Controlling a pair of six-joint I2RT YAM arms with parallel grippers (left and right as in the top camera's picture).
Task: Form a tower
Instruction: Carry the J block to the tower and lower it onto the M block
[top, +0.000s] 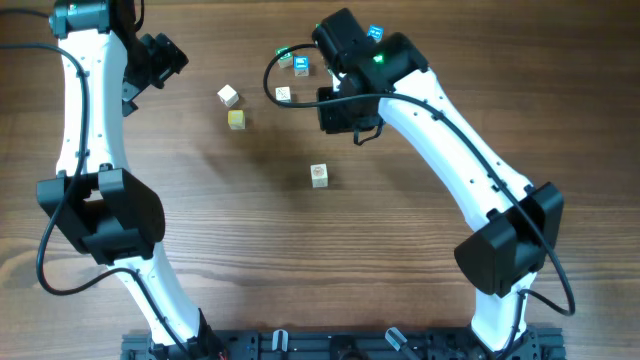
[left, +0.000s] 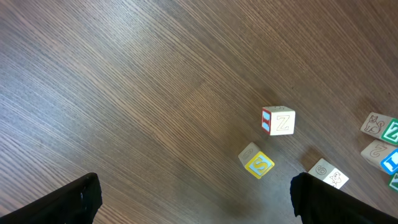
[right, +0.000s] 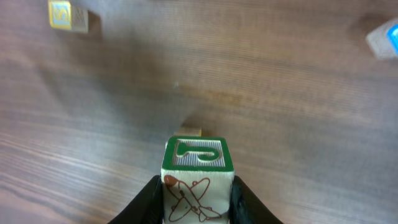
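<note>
- My right gripper (right: 198, 186) is clamped on a green cube (right: 199, 155). A finger (right: 146, 199) presses each side. The green-framed letter faces sideways and a reddish plane drawing faces the wrist camera.
- From overhead, the right gripper (top: 345, 110) hangs toward the far edge of the tabletop (top: 420, 300), a little right of centre.
- The tower (top: 319, 175) stands alone near the middle of the tabletop, on the near side of the right gripper and apart from it. I see a pale top with a reddish mark (from above I can't tell how many cubes high it is).
- My left gripper (left: 196, 186) is spread wide with nothing between its fingers (left: 68, 199). Overhead, it (top: 155, 60) sits by the far-left corner.
- Below the left wrist lie a Z cube (left: 278, 121) and a yellow cube (left: 258, 163), close together but not touching.
- More loose cubes, some with blue faces (top: 301, 65), cluster near the far edge, just beside the right gripper.
</note>
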